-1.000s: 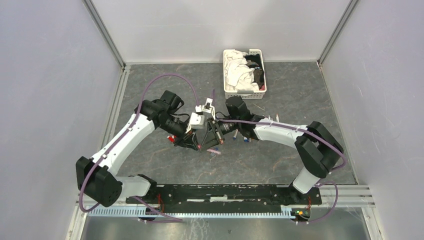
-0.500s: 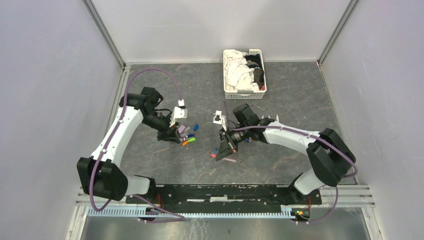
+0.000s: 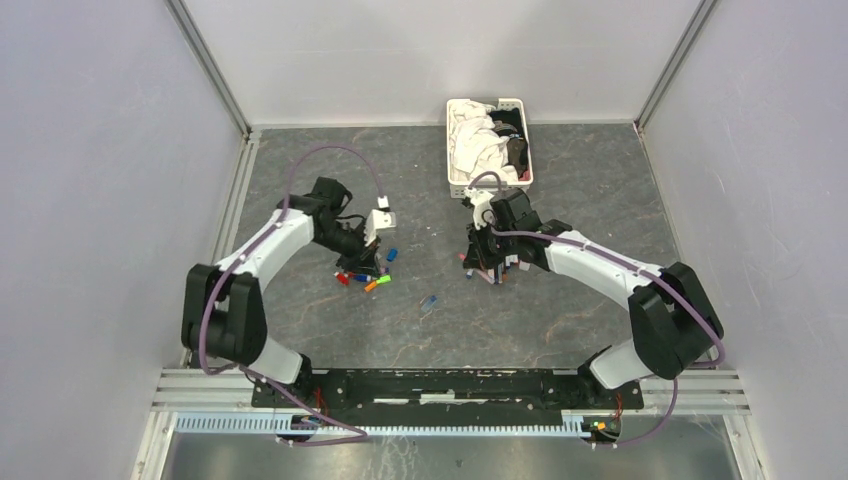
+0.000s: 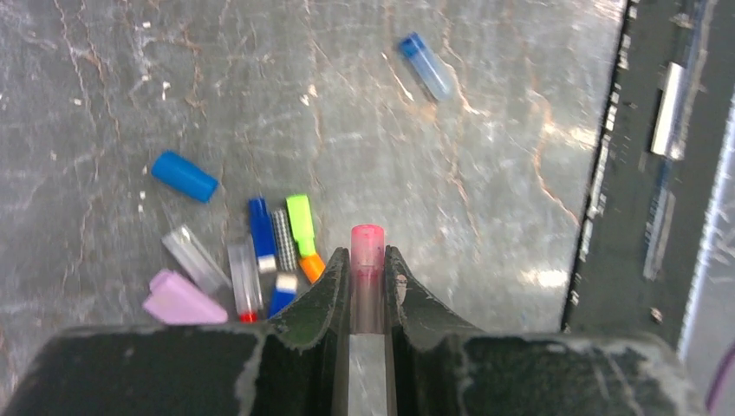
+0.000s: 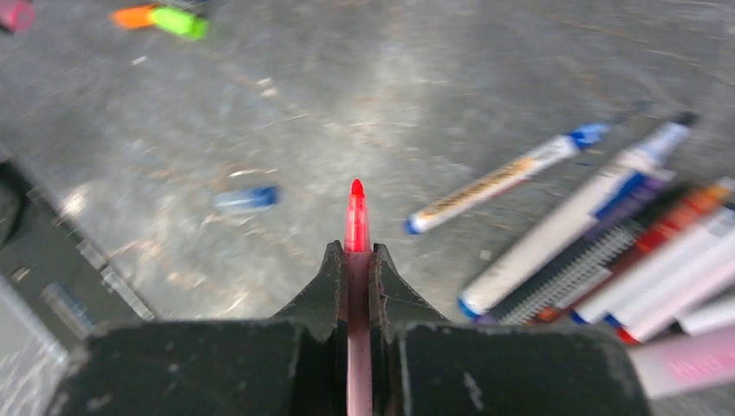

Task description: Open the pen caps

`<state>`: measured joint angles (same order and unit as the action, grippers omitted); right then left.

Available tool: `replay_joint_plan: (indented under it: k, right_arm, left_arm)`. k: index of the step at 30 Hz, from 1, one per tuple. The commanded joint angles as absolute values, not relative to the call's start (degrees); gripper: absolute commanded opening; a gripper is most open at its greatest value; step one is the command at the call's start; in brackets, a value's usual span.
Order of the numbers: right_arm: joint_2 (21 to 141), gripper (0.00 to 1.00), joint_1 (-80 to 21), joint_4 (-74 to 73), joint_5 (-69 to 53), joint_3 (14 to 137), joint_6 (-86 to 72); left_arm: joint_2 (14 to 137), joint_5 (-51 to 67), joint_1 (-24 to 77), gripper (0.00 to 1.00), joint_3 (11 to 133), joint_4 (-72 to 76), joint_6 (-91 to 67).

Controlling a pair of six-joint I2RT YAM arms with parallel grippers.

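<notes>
Swung apart since a second ago, out of a close meeting at mid-table: left gripper now out to the left over the loose pen caps, right gripper back by the pens lying just in front of the white basket. Clenched on both sides.

Between the left fingers — a pink-red cap, pinched along the jaw line, rounded end poking out past the tips. Just to its left on the grey table, the cluster: green cap touching orange, dark blue, clear with a red end, lilac at the edge. One blue cap a little apart from these; another bluish cap well away, alone.

Between the right fingers — a red pen, uncapped, pointed tip sticking forward. To its right, the heap of pens side by side, mostly white barrels, with one white pen with blue ends lying slightly apart. Far off at the upper left of the right wrist view, green and orange caps, blurred.
</notes>
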<state>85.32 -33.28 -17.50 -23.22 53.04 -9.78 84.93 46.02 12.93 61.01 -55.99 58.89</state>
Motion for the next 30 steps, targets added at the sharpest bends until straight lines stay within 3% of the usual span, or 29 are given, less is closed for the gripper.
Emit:
replay_joint_plan:
  k: [1,9,15,18,22,30]
  right_arm:
    - [83.8,0.0,-33.5,-10.8,-1.3,50.6,-14.9]
    - [89.4,0.0,-34.1,-4.6,10.4,51.3,-21.7]
    - [95.6,0.0,-35.9,-3.7,16.3,54.5,-24.5]
    - [97.8,0.0,-36.6,-3.1,19.1,55.6,-25.2]
    - [99.3,0.02,-37.1,-3.0,21.5,56.4,-26.2]
    - [97.9,0.27,-37.6,-2.5,23.0,55.6,-26.2]
  left_arm:
    - [89.3,40.5,18.2,0.02,59.0,-38.1,47.5]
    - [96.7,31.6,22.8,0.07,59.6,-31.4,43.4]
    - [95.7,31.2,22.9,0.28,59.7,-33.1,43.1]
    - [92.9,32.4,22.7,0.49,60.3,-34.7,42.3]
    - [89.1,34.8,21.7,0.98,63.8,-39.8,41.2]
    - [83.2,33.3,17.1,1.0,73.4,-48.9,37.2]
